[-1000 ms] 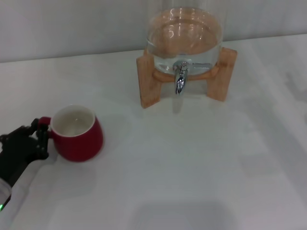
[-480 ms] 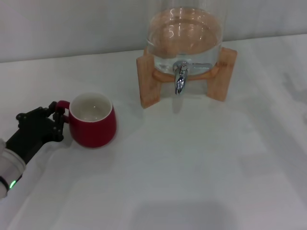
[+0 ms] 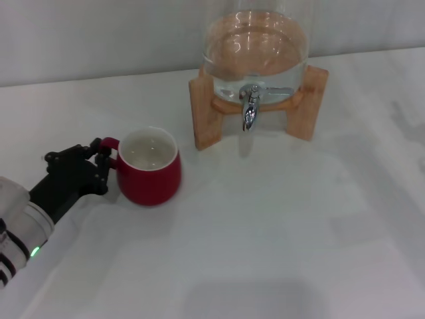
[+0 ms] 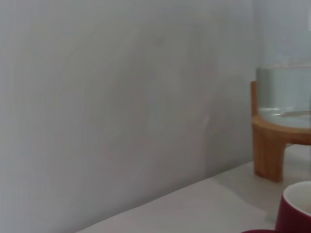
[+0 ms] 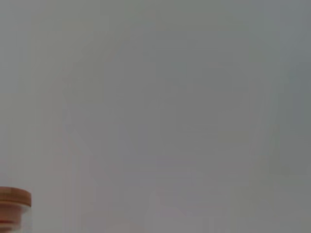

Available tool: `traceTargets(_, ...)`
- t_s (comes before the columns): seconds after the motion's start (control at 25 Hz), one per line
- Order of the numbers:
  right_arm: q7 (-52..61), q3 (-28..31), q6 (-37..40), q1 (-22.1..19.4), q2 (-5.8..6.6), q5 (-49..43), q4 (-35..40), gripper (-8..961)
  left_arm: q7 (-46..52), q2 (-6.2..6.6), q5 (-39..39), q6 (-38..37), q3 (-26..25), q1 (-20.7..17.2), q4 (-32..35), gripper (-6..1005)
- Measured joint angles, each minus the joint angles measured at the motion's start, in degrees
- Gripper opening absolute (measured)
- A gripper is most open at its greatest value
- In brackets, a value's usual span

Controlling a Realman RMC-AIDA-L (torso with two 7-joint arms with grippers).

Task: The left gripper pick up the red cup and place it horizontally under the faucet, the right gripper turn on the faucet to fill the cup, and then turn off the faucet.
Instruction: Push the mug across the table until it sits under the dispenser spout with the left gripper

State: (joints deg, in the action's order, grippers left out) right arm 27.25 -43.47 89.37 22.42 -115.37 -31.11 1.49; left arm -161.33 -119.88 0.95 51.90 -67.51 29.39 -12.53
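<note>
Head view: the left gripper [image 3: 105, 163], a black two-fingered claw on a white arm with a green light, reaches in from the near left and has its fingers pinched narrowly on the small loop handle of the red cup [image 3: 150, 167]. The cup stands upright on the white table [image 3: 279, 232], mouth up, its white inside bare as far as can be seen. It sits left of and nearer than the faucet [image 3: 250, 106], well apart from it and not under the spout. The chrome faucet points down from the front of a clear glass dispenser [image 3: 255, 50], which holds clear liquid and rests in a wooden stand [image 3: 204, 113] at the far side of the table. The right gripper does not appear in this view.

Left wrist view: a part of the red cup [image 4: 294, 211] with its white rim fills one corner, close to the camera. Beyond it stand a leg of the wooden stand [image 4: 268, 145] and the lower part of the glass dispenser [image 4: 284, 97], liquid visible inside. A plain grey wall [image 4: 121, 107] takes up the rest. The gripper's own fingers are out of sight here.

Right wrist view: almost nothing but a plain grey wall [image 5: 155, 97]; a round wooden lid [image 5: 14, 198] on a glass vessel shows at one corner. The right gripper's fingers are not seen, so their state cannot be told.
</note>
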Motion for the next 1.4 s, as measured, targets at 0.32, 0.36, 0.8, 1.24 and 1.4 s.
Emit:
traceTargets(0.32,0.00,-1.15,0.00,0.02,0.06,0.00,0.06,841,0.19,-0.14,-0.04,-1.48,4.75,-0.16,-2.68,124)
traceTargets(0.36,0.00,-1.21,0.00,0.00,0.06,0.00,0.06,841,0.20,-0.16,-0.06,-1.56,5.08,-0.17,-2.93,124)
traceTargets(0.8,0.00,-1.94,-0.34,0.00,0.06,0.00,0.08,841,0.82,-0.11,-0.29,-2.26,6.64,0.37,-4.91,124)
traceTargets(1.24,0.00,-2.58,-1.40,0.62,-0.03,-0.09,0.09,842,0.79,0.17,-0.47,-3.35,6.16,3.31,-4.96,123)
traceTargets(1.4,-0.01,-2.76,-1.43,0.72,-0.03,-0.09,0.09,842,0.76,0.17,-0.40,-4.84,6.17,4.70,-4.92,123)
